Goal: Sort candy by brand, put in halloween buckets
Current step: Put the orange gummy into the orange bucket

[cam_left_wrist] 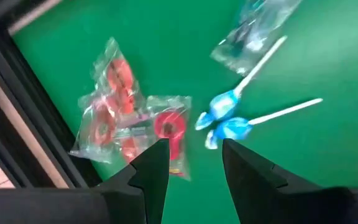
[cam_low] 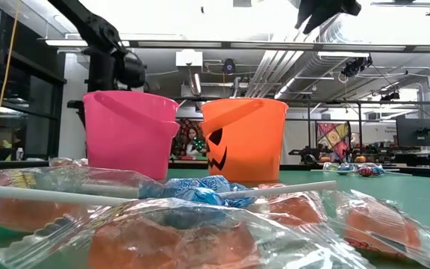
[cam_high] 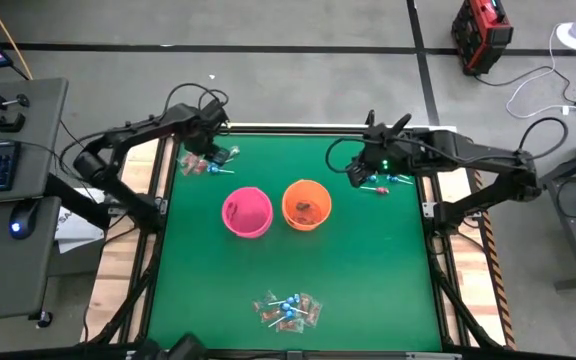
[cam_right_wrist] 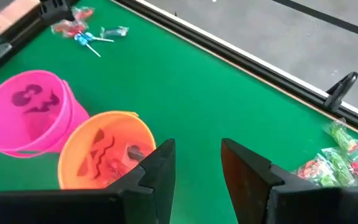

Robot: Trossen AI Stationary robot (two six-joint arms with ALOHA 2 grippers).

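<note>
The pink bucket [cam_high: 246, 212] [cam_right_wrist: 30, 112] and the orange bucket [cam_high: 306, 204] [cam_right_wrist: 104, 155] stand upright side by side mid-table. My left gripper [cam_left_wrist: 194, 158] is open above a far-left candy group [cam_high: 208, 163]: flat red-and-clear pieces [cam_left_wrist: 123, 118], two blue lollipops [cam_left_wrist: 225, 121] and a clear wrapper [cam_left_wrist: 253, 31], all lying flat on the cloth. My right gripper [cam_right_wrist: 194, 162] is open, raised right of the orange bucket, near a few sweets [cam_high: 383, 182]. A third candy pile [cam_high: 288, 312] [cam_low: 200, 202] lies at the near edge.
The green table [cam_high: 368, 270] has a dark raised rim [cam_left_wrist: 17, 112] close beside the left candy group. Wrapped red and green sweets [cam_right_wrist: 334, 162] lie near the table's edge in the right wrist view. Bare cloth lies between the buckets and the near pile.
</note>
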